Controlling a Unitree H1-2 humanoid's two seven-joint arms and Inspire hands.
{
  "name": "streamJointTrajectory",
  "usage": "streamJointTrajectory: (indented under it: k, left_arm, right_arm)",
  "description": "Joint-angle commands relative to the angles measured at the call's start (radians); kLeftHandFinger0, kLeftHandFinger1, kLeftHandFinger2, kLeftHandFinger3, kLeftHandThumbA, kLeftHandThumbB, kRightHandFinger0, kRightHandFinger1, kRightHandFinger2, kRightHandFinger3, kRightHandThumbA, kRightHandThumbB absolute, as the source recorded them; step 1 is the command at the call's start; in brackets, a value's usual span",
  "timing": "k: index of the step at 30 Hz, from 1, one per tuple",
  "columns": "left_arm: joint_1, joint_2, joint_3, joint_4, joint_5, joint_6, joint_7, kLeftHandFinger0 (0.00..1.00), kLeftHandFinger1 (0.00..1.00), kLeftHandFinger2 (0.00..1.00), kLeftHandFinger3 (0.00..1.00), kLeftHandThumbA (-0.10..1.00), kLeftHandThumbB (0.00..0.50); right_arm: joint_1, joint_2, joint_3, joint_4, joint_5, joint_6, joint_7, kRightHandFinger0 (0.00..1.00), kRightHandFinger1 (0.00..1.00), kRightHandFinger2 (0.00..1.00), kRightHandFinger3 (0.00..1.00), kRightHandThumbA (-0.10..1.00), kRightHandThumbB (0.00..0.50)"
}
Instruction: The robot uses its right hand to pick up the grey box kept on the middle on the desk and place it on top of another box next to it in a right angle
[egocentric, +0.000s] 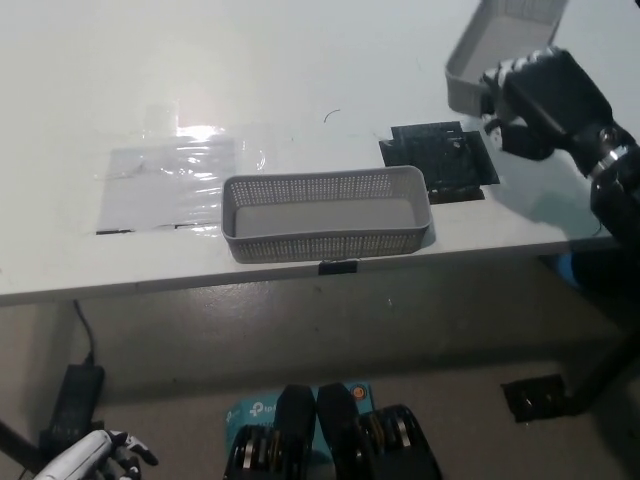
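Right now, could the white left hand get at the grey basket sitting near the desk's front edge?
Probably not as things stand. The left hand hangs low below the desk, far from the basket on the desk. Nothing blocks that basket from above; the right hand holds the other basket off to the right.

a white desk (300, 60) is seen filling the upper 2/3 of the frame, w/ its front edge running across just below centre. a clear plastic sheet (165, 185) is laid at centre left, and glare from overhead light is caught on it. a black square patch (440, 160) is seen at centre right. below, grey floor (180, 390) is shown; a black power adapter (70, 395) w/ cable lies at lower left, a teal box (250, 412) at bottom centre.
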Motion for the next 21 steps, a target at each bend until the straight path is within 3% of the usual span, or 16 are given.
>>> streamJointTrajectory:
  k: [1, 2, 3, 4, 6, 10, 11, 13, 16, 18, 21]
  left_arm:
    - [-0.001, 0.01, 0.008, -0.008, 0.007, -0.027, 0.012, 0.32, 0.36, 0.48, 0.57, 0.17, 0.323]
    - [-0.001, 0.01, 0.008, -0.008, 0.007, -0.027, 0.012, 0.32, 0.36, 0.48, 0.57, 0.17, 0.323]
    - [-0.003, 0.01, 0.008, -0.001, 0.002, -0.032, 0.01, 0.31, 0.36, 0.48, 0.58, 0.15, 0.319]
    - [-0.003, 0.011, 0.006, -0.005, 0.006, -0.029, 0.01, 0.32, 0.37, 0.48, 0.58, 0.16, 0.322]
    - [-0.003, 0.01, 0.008, -0.008, 0.0, -0.021, 0.005, 0.31, 0.35, 0.47, 0.57, 0.16, 0.321]
    - [-0.006, 0.011, 0.006, -0.014, 0.01, -0.014, 0.006, 0.3, 0.35, 0.46, 0.59, 0.17, 0.327]
    - [-0.005, 0.011, 0.006, -0.017, 0.01, -0.012, 0.007, 0.29, 0.34, 0.45, 0.58, 0.16, 0.321]
    - [-0.006, 0.01, 0.007, -0.012, 0.007, -0.015, 0.007, 0.32, 0.36, 0.48, 0.6, 0.16, 0.322]
    - [-0.011, 0.011, 0.004, -0.014, 0.009, -0.014, 0.004, 0.32, 0.36, 0.48, 0.61, 0.17, 0.323]
    - [-0.01, 0.01, 0.005, -0.014, 0.01, -0.02, 0.007, 0.32, 0.37, 0.5, 0.61, 0.16, 0.323]
    - [-0.013, 0.013, 0.002, -0.012, 0.012, -0.016, 0.003, 0.35, 0.38, 0.51, 0.63, 0.17, 0.317]
  right_arm:
    - [-0.047, 0.021, -0.041, -0.12, 0.074, 0.018, 0.1, 0.0, 0.19, 0.53, 0.35, -0.1, 0.201]
    - [-0.045, 0.022, -0.043, -0.122, 0.073, 0.018, 0.104, 0.0, 0.19, 0.53, 0.35, -0.1, 0.201]
    - [-0.036, 0.033, -0.042, -0.159, 0.075, -0.001, 0.1, 0.0, 0.14, 0.46, 0.32, -0.1, 0.259]
    - [-0.032, 0.044, -0.043, -0.167, 0.079, -0.011, 0.092, 0.0, 0.07, 0.37, 0.27, -0.1, 0.269]
    - [-0.024, 0.056, -0.048, -0.189, 0.09, -0.007, 0.107, 0.0, 0.02, 0.33, 0.19, -0.1, 0.277]
    - [-0.008, 0.098, -0.057, -0.243, 0.132, 0.02, 0.171, 0.0, 0.0, 0.26, 0.15, -0.1, 0.208]
    - [-0.002, 0.111, -0.059, -0.264, 0.139, 0.028, 0.188, 0.0, 0.0, 0.25, 0.12, -0.1, 0.266]
    - [0.015, 0.139, -0.068, -0.287, 0.185, 0.031, 0.22, 0.0, 0.0, 0.24, 0.1, -0.1, 0.285]
    - [0.036, 0.156, -0.076, -0.318, 0.197, 0.049, 0.257, 0.0, 0.0, 0.24, 0.08, -0.1, 0.254]
    - [0.055, 0.176, -0.069, -0.295, 0.215, -0.019, 0.224, 0.0, 0.0, 0.21, 0.06, -0.1, 0.243]
    - [0.069, 0.19, -0.054, -0.29, 0.187, -0.026, 0.219, 0.0, 0.0, 0.23, 0.09, -0.1, 0.267]
